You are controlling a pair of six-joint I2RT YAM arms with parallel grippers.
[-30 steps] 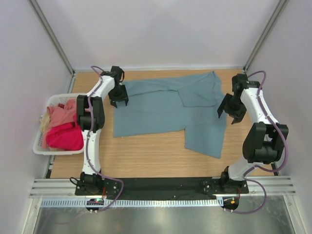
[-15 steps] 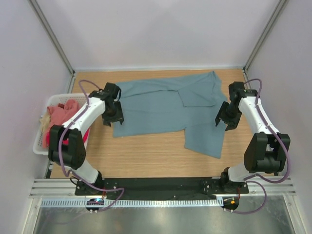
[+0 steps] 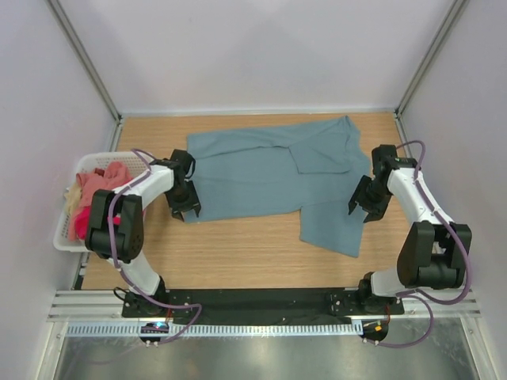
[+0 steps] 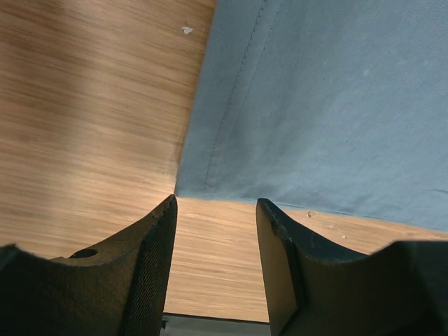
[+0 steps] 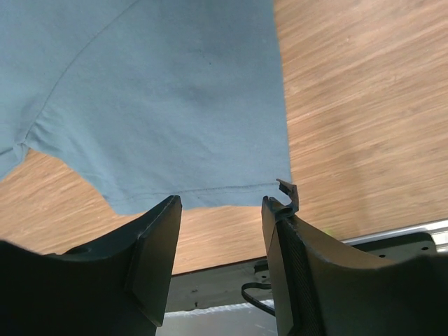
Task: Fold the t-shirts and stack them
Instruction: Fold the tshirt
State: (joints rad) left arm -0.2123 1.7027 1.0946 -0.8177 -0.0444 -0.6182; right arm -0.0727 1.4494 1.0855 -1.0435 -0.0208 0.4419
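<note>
Wooden surface [image 3: 253, 253] with the teal shirt [image 3: 253, 178] spread flat across the far half (one flap hangs toward the near edge on the right). Basket [image 3: 62, 237] at the left edge holds the pink shirts [image 3: 99, 186] in a heap. Left fingers [image 4: 150, 266] are spread apart and empty, just off the shirt's near-left corner. Right fingers [image 5: 155, 259] are the same, at its right edge.
</note>
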